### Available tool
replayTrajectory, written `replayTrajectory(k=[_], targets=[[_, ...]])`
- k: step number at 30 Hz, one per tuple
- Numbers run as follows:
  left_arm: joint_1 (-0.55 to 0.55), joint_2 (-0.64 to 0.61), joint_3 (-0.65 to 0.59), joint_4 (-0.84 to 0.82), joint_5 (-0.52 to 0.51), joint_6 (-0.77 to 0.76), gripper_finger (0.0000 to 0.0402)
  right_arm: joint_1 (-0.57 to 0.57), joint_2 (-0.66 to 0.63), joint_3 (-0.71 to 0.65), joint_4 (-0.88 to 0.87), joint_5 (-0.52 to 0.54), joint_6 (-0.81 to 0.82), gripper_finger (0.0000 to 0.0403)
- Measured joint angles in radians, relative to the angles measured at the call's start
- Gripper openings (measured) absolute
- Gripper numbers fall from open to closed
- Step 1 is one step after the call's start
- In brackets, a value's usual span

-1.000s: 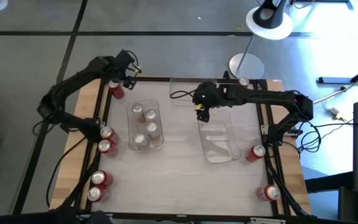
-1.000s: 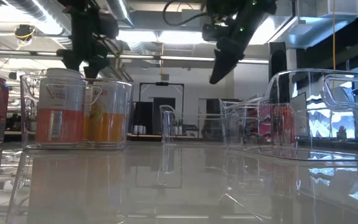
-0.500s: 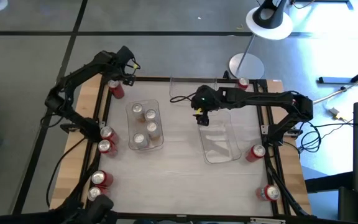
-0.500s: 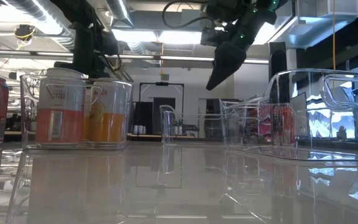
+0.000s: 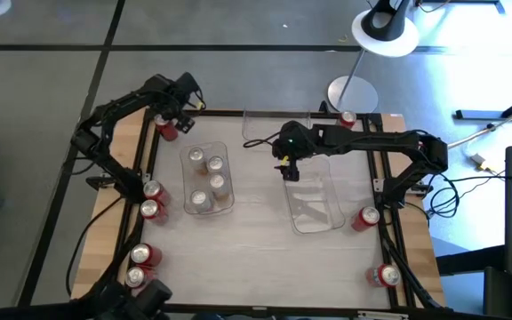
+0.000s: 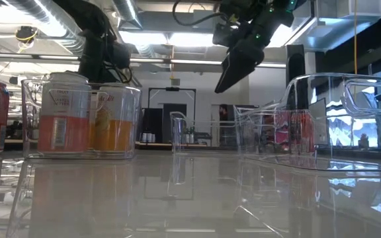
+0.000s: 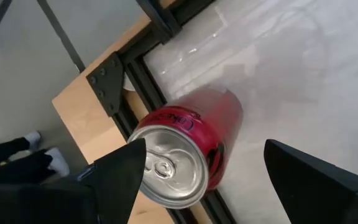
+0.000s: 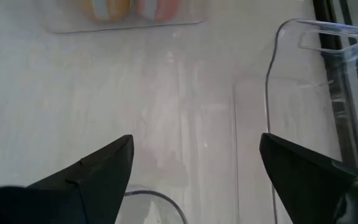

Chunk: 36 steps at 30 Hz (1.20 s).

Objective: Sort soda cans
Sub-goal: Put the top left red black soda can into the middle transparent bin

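Observation:
A red soda can (image 5: pixel 167 127) stands upright at the table's far-left corner, by the frame rail. My left gripper (image 5: pixel 183 102) hovers over it, open; in the left wrist view the can (image 7: pixel 188 146) shows between the two fingers, apart from both. Several pale, orange-labelled cans (image 5: pixel 208 180) stand in the left clear bin (image 5: pixel 188 203). My right gripper (image 5: pixel 289 169) hangs open over the far end of the right clear bin (image 5: pixel 327 213), which holds no can. More red cans stand along the left edge (image 5: pixel 152 200) and the right edge (image 5: pixel 368 218).
A third clear bin (image 5: pixel 274 124) sits at the far edge. Red cans stand at the near-left (image 5: pixel 140 265) and near-right (image 5: pixel 384 276) corners, and another at the far right (image 5: pixel 348 117). A lamp base (image 5: pixel 352 92) stands beyond the table. The table's middle (image 5: pixel 256 240) is bare.
My left arm has swung and its gripper has come down a little, staying over the far-left red can. My right gripper has tipped slightly over the right bin's far end. No can has moved.

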Motion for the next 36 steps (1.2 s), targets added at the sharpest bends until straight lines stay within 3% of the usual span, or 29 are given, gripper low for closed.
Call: replayTrajectory(k=[13,19,25,36], targets=[[-0.014,0.101,0.005,-0.048,-0.082,0.078,0.0315,0.000,0.000,0.000,0.037,-0.009,0.012,0.0347],[-0.034,0.075,0.004,-0.042,0.003,0.140,0.0316,0.000,0.000,0.000,0.072,-0.009,0.013,0.0347],[-0.048,0.030,0.003,0.075,0.084,0.212,0.0315,0.000,0.000,0.000,0.082,-0.009,0.013,0.0347],[-0.013,0.004,-0.002,0.007,0.065,0.156,0.0315,0.000,0.000,0.000,0.082,-0.008,0.013,0.0347]])
